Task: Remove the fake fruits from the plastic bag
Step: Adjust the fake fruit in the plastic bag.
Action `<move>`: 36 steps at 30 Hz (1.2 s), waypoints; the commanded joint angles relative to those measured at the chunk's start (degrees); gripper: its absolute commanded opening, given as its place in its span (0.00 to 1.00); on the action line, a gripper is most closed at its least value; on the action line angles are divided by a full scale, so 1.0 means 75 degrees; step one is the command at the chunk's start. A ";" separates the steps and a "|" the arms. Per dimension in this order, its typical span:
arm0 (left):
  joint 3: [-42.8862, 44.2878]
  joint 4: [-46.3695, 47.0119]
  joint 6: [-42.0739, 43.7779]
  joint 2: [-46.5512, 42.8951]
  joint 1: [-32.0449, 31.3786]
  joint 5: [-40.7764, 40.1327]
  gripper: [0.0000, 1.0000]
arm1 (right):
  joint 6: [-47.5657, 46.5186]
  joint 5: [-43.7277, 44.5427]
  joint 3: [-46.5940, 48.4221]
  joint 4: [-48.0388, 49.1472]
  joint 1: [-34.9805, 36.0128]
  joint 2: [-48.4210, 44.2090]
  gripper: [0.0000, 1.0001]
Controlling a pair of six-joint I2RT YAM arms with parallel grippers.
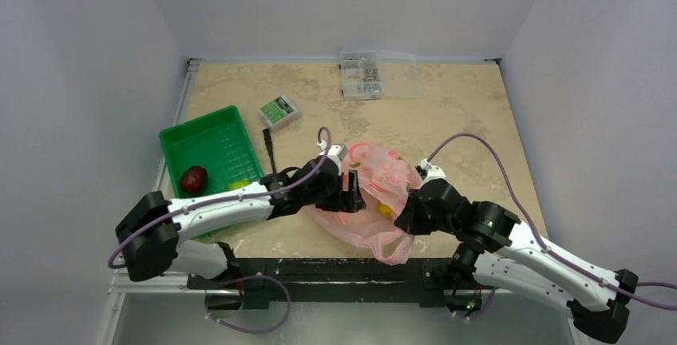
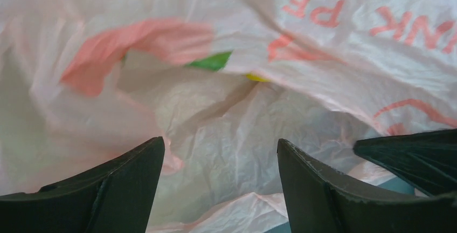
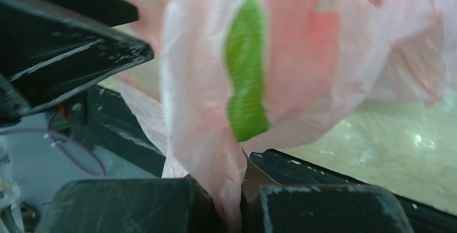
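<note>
We see the plastic bag (image 1: 375, 201) at the near side of the table (image 1: 455, 113). It is thin, crumpled and pale pink with red printing, and its film is bunched up. A yellow fruit (image 1: 385, 210) shows through it, and a green one (image 2: 211, 61) (only a small patch). A dark red fruit (image 1: 193, 178) lies in the green tray (image 1: 215, 141), well apart from the bag.

Left gripper (image 2: 220, 142) spread wide; right gripper (image 3: 233, 192) pinching plastic bag (image 3: 194, 98).
</note>
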 commanded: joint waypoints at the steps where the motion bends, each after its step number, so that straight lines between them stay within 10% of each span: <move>1: 0.0893 0.1077 0.0159 0.0862 -0.0528 -0.0283 0.74 | 0.1411 0.0853 -0.0168 -0.1338 0.0029 0.0114 0.00; 22: 0.0952 0.4702 -0.0250 0.3214 -0.1918 -0.2601 0.41 | 0.1772 0.1805 0.0296 -0.1669 0.0026 -0.0670 0.00; 36: 0.1572 0.3929 -0.0840 0.4123 -0.1922 -0.3475 0.79 | 0.1653 0.1692 0.0258 -0.1510 0.0026 -0.0657 0.00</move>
